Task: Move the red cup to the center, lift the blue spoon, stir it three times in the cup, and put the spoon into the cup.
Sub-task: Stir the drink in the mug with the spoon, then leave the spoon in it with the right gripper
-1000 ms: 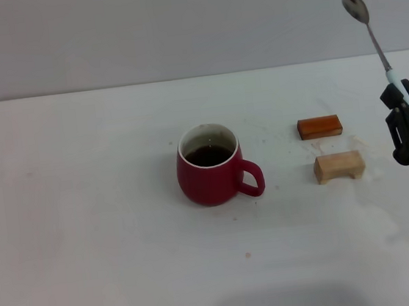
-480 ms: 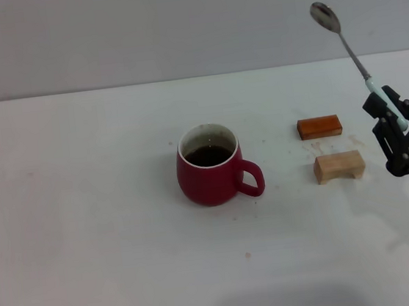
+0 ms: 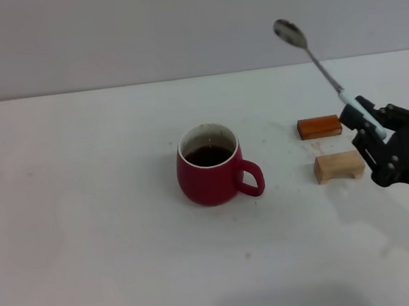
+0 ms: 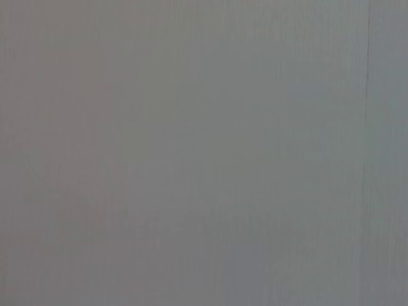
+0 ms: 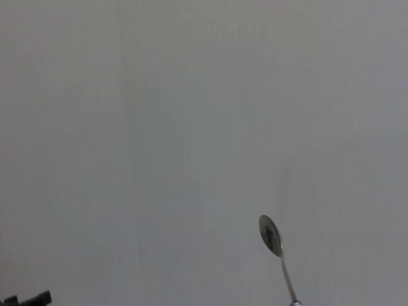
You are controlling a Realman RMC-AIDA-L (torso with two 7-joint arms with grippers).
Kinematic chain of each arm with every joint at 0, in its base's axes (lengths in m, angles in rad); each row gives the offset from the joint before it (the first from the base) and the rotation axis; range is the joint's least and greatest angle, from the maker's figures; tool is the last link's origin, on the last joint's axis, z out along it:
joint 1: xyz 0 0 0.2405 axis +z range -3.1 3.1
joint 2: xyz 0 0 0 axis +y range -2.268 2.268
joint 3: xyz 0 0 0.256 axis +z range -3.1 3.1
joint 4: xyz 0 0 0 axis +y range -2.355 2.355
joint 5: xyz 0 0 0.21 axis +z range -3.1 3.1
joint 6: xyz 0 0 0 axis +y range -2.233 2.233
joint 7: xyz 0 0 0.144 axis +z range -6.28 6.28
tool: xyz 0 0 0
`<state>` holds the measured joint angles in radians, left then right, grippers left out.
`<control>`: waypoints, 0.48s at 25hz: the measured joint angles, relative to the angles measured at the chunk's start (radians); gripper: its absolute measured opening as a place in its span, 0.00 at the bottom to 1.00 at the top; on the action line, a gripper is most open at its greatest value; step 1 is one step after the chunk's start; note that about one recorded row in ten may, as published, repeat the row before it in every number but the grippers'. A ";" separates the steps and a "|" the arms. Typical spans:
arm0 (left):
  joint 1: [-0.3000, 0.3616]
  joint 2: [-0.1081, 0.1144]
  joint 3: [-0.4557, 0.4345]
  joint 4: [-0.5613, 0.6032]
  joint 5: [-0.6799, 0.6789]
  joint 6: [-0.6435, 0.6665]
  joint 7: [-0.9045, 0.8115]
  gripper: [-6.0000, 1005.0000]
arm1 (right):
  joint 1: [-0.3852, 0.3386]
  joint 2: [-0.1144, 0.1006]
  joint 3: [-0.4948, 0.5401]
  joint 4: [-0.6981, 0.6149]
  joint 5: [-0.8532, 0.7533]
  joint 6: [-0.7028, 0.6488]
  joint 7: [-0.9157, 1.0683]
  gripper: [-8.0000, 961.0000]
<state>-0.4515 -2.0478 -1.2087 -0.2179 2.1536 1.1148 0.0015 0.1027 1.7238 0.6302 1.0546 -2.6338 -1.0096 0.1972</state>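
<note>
The right tool (image 3: 370, 125), black and blocky, hangs above the white tabletop (image 3: 96, 239) at the robot's right side, pinching the pale light-blue handle of the slim blue spoon with its silver metal bowl and neck (image 3: 321, 69). The spoon rises out of the tool at a slant, handle end low in the grip, bowl high and leaning toward the robot's left, clear of everything on the tabletop. In the right wrist view the spoon's bowl and part of its thin neck (image 5: 275, 245) stand alone against a plain grey background.

Well to the tool's left, and lower, sits the squat, rounded dark-red ceramic cup with a white inner rim (image 3: 210, 166). It stands upright on the tabletop with dark liquid inside, and its loop handle points toward the tool's side. The spoon and the cup are apart.

Between the cup and the tool, much nearer the tool, lie two small blocks. A flat orange-brown rectangular block (image 3: 319, 126) lies just left of the tool's tip on its far side. A tan wooden block with a notch cut in its underside (image 3: 338, 166) rests just beside the tool's body, nearer the robot. The two blocks are close together but not touching.

The left tool is not seen; the left wrist view shows only a flat grey surface.
</note>
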 joint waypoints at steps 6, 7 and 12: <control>-0.004 0.000 0.000 0.001 0.000 -0.001 0.000 0.86 | -0.030 -0.021 0.105 0.164 -0.095 0.264 0.008 0.17; -0.004 0.000 0.000 0.001 0.000 -0.001 0.000 0.86 | -0.030 -0.021 0.105 0.164 -0.095 0.264 0.008 0.17; -0.009 -0.001 0.000 0.006 0.000 -0.003 0.000 0.86 | -0.067 -0.014 0.201 0.285 -0.233 0.434 0.056 0.17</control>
<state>-0.4601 -2.0486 -1.2087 -0.2120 2.1538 1.1121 0.0015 0.0360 1.7096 0.8312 1.3400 -2.8672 -0.5755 0.2528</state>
